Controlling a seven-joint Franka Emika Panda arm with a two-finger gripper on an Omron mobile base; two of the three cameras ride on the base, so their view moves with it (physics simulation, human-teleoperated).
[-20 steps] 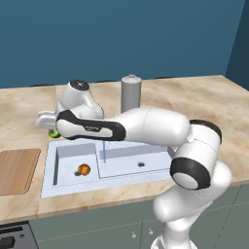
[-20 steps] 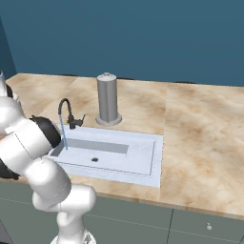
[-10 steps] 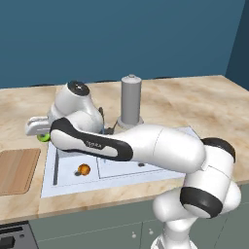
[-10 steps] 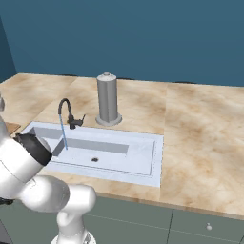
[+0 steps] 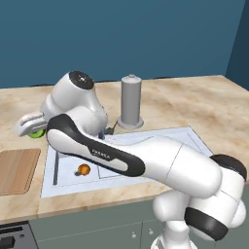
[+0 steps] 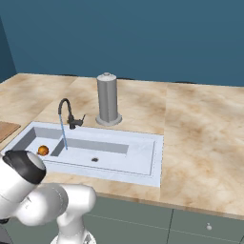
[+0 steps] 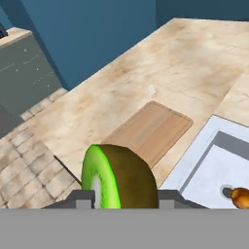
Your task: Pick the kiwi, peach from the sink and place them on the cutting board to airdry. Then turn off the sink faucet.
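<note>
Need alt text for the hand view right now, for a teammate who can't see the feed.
The kiwi, cut face bright green, sits clamped in the pincer at the bottom of the view. Beyond it the empty cutting board lies on the marbled counter, and at right is a corner of the sink with the peach in its basin.

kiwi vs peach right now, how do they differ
The kiwi is bright green with a brown skin; the peach is orange. The kiwi is held between the gripper fingers, above the counter; the peach lies in the sink, in its small compartment. Both are small fruits, neither on the cutting board.
</note>
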